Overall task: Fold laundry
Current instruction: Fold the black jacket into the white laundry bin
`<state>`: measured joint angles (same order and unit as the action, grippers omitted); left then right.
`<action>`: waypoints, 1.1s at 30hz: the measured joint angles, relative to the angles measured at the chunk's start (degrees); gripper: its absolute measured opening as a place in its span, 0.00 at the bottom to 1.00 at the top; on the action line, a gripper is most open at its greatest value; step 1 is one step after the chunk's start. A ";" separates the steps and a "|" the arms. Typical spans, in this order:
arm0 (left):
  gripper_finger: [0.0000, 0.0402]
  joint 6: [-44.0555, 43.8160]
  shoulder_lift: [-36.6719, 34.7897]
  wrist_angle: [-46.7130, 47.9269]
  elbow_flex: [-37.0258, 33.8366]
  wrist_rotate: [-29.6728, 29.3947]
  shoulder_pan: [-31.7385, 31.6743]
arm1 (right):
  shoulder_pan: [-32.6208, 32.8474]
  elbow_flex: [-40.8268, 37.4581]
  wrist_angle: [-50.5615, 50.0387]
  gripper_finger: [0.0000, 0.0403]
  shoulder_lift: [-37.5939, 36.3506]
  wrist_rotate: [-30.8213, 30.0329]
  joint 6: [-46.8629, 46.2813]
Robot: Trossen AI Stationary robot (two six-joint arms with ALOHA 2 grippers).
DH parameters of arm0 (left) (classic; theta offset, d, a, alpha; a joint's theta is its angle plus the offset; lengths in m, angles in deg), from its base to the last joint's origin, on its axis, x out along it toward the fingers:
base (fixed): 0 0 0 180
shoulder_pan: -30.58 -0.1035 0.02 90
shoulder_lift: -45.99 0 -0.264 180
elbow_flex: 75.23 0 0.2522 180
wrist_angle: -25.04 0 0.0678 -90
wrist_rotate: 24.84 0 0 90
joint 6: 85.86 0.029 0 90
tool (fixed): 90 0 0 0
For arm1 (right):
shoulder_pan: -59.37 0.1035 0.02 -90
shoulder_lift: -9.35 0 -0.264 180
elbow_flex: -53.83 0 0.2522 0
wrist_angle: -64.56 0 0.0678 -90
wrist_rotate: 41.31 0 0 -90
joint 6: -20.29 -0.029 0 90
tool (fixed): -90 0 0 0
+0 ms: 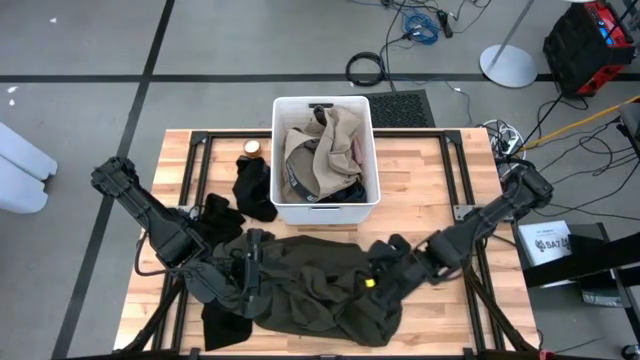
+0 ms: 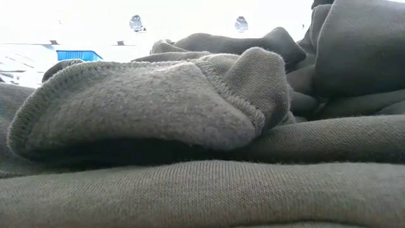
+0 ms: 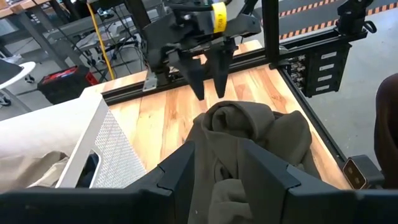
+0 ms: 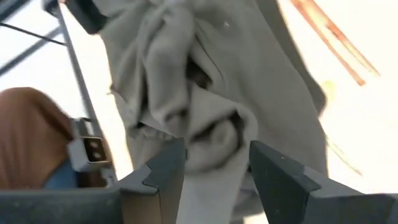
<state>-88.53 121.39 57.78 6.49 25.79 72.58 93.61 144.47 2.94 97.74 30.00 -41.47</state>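
Laundry is split between two places: a large dark olive-grey garment (image 1: pixel 320 290) lies bunched on the counter (image 1: pixel 450 175) just in front of the white bin (image 1: pixel 322 158), and beige-tan cloth (image 1: pixel 325 145) with other pieces is heaped inside that bin, while a black piece (image 1: pixel 255 188) sits against the bin's left wall. Both arms reach in toward the olive-grey garment from opposite ends, probably so they can pull it out flat before any fold is made. At the garment's left end, in front of the bin's left corner, the left claw (image 3: pixel 214 171) has its fingers set part-way apart and not pinching the cloth; how near they are to it cannot be told. At the garment's right end, in front of the bin's right corner, the right claw (image 4: pixel 214 171) also stands part-way open, astride a rumpled fold, and it seems not to have closed on it. From table height only the thick hemmed edge of the olive-grey cloth shows, so it is not yet spread
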 joint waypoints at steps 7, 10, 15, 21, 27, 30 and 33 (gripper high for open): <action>0.32 -0.06 0.00 -0.04 0.00 0.00 0.00 | 4.23 -0.04 -7.14 0.42 1.52 -5.32 -7.15; 0.32 -0.22 0.00 -0.04 0.00 0.02 0.00 | 4.28 -0.04 -11.03 0.45 1.63 -4.93 -10.38; 0.32 -0.24 0.00 -0.06 0.00 0.02 0.00 | 3.07 -1.09 -16.36 0.56 1.63 -1.69 -11.52; 0.32 -1.07 0.00 -0.04 0.00 0.02 0.00 | -1.21 -8.61 -9.54 0.74 1.69 5.63 -8.76; 0.32 -1.09 0.00 -0.02 0.00 0.02 -0.01 | -5.59 -20.42 11.69 0.89 1.69 10.80 -3.76; 0.32 -1.11 0.00 -0.02 0.00 0.02 -0.02 | -7.08 -25.71 22.29 0.92 2.38 11.27 -3.17; 0.32 -1.11 0.00 -0.02 0.00 0.02 -0.02 | -7.75 -28.64 24.69 0.93 4.00 11.35 -4.81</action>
<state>-89.65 121.39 57.76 6.49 25.81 72.56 85.87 115.83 27.63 101.73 41.34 -46.27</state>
